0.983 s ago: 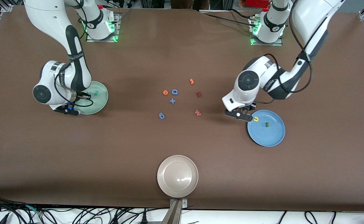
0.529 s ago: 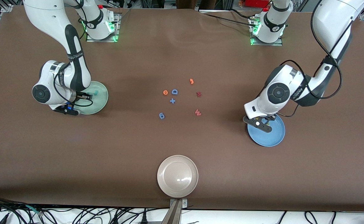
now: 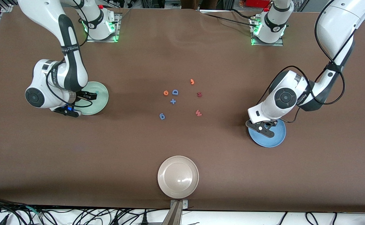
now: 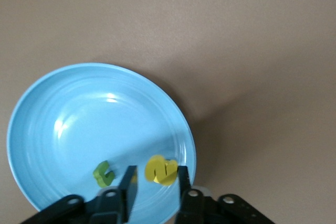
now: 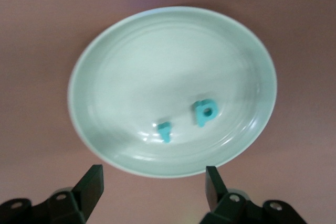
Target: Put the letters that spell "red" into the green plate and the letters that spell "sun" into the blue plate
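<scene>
The blue plate (image 3: 276, 139) (image 4: 79, 119) holds a dark green "n" (image 4: 103, 173). My left gripper (image 3: 267, 124) (image 4: 155, 182) hangs low over it, open, with a yellow "u" (image 4: 161, 170) loose between its fingers and a gap on one side. The green plate (image 3: 100, 100) (image 5: 105, 51) holds a teal "r" (image 5: 165, 129) and a teal "d" (image 5: 205, 112). My right gripper (image 3: 87, 95) (image 5: 153, 182) stands wide open and empty over the plate's rim. An orange "e" (image 3: 165, 92) lies at mid-table.
Around the orange "e" lie a blue "D" (image 3: 175, 92), a blue plus (image 3: 173, 101), another blue piece (image 3: 162, 116), two red letters (image 3: 199, 94) (image 3: 198, 112) and an orange "3" shape (image 3: 192, 81). A beige plate (image 3: 178, 177) sits near the front edge.
My left gripper carried the yellow "u" from left of the blue plate to over the plate and its jaws parted. My right gripper's jaws opened wide and the hand drew back slightly.
</scene>
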`<act>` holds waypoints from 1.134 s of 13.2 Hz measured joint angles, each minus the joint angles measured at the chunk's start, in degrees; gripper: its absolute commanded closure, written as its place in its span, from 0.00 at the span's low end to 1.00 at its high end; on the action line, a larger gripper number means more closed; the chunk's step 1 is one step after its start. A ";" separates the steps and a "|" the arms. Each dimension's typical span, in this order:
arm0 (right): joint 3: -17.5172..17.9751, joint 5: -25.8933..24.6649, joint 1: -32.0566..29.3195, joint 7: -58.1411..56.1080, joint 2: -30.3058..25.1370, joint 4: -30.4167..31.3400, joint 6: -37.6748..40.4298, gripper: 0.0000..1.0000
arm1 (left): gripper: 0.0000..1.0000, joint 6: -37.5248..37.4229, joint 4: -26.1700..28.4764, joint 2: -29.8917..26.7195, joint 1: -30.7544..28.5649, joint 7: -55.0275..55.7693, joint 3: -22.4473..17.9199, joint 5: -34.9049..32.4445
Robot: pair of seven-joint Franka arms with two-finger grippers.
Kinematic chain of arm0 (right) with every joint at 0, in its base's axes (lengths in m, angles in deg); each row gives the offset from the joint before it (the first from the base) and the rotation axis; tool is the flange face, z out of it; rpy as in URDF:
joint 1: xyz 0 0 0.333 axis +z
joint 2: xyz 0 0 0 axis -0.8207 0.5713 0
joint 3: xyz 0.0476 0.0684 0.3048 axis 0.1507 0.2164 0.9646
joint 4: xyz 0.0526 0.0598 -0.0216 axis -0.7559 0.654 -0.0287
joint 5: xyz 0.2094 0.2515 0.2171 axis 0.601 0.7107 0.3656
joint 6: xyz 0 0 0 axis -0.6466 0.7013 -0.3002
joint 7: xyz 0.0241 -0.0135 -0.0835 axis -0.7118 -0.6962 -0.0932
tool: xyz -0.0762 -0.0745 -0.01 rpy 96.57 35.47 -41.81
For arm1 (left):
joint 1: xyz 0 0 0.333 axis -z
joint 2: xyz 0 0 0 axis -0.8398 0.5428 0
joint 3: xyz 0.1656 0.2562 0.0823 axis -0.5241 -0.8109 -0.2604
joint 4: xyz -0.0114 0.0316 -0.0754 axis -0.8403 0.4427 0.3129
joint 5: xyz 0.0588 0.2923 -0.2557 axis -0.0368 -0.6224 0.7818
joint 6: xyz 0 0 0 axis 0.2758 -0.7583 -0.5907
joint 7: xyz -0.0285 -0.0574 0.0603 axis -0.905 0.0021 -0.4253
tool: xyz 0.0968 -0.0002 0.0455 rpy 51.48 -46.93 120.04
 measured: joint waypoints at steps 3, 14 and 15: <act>2.27 4.03 3.83 10.18 -1.36 -1.56 1.38 0.14 | 0.01 0.00 -0.39 0.11 -0.02 -0.93 -0.57 0.00; 18.77 8.08 11.33 44.44 0.23 -2.09 -17.37 0.10 | 0.00 -20.09 -11.67 -5.07 0.05 -0.99 3.03 5.89; 20.14 8.12 11.44 46.02 1.20 -2.06 -19.71 0.10 | 0.00 -23.43 -14.06 -5.97 0.02 -1.01 3.08 6.50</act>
